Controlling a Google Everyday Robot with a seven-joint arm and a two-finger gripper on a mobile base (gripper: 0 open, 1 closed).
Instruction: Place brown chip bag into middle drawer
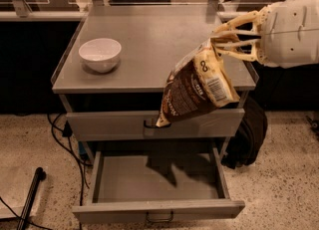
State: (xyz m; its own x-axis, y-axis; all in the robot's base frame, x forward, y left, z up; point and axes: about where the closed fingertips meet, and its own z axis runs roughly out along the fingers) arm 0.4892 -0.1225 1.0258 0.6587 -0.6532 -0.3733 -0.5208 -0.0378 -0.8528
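My gripper [215,44] comes in from the right and is shut on the top edge of the brown chip bag [194,89]. The bag is dark brown with a white label panel and pale yellow edges. It hangs tilted in the air in front of the cabinet's front edge, its lower end over the shut upper drawer [149,124]. The middle drawer [159,184] is pulled open below it, wide, grey and with nothing in it. Its small dark handle [159,218] is at the bottom front.
A white bowl [100,54] stands on the left of the grey cabinet top [149,35]. A black bag [246,137] leans on the floor right of the cabinet. Dark cables [62,134] and a black pole [30,199] lie on the floor at left.
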